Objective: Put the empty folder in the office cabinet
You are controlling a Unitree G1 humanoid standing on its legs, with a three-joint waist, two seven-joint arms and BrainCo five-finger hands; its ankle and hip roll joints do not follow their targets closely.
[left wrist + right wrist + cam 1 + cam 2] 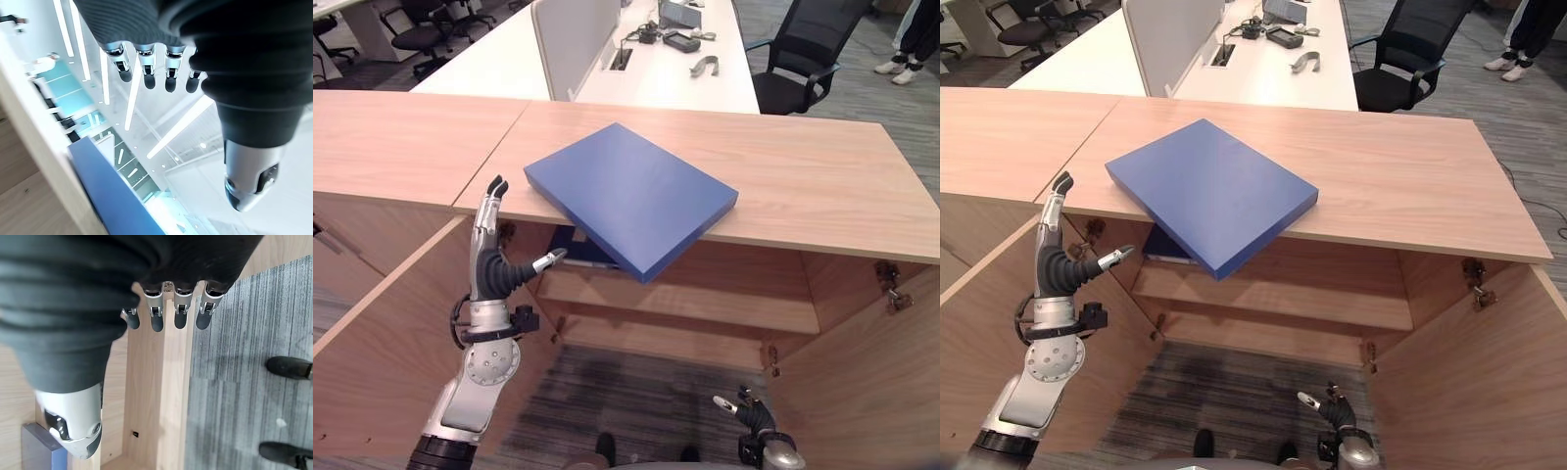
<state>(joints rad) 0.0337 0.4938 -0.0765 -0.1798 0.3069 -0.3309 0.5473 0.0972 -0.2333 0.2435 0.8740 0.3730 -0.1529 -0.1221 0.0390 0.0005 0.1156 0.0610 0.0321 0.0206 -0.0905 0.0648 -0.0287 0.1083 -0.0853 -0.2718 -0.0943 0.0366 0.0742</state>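
Behind the wooden counter stands a long white table with a grey divider panel along its middle. On this table lie a black device and a curved grey object. A black office chair stands just beside its right end, and more black chairs are at the far left. A person's legs show at the top right, on grey carpet.

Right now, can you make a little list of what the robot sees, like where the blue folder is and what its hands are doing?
folder: blue folder lies flat on the cabinet top, one corner jutting past the front edge
cabinet: doors open, a shelf inside
inside: another blue item on the shelf
left hand: raised beside the folder, fingers straight, not touching it
right hand: low down, fingers relaxed, holding nothing
behind: white desk, black chair
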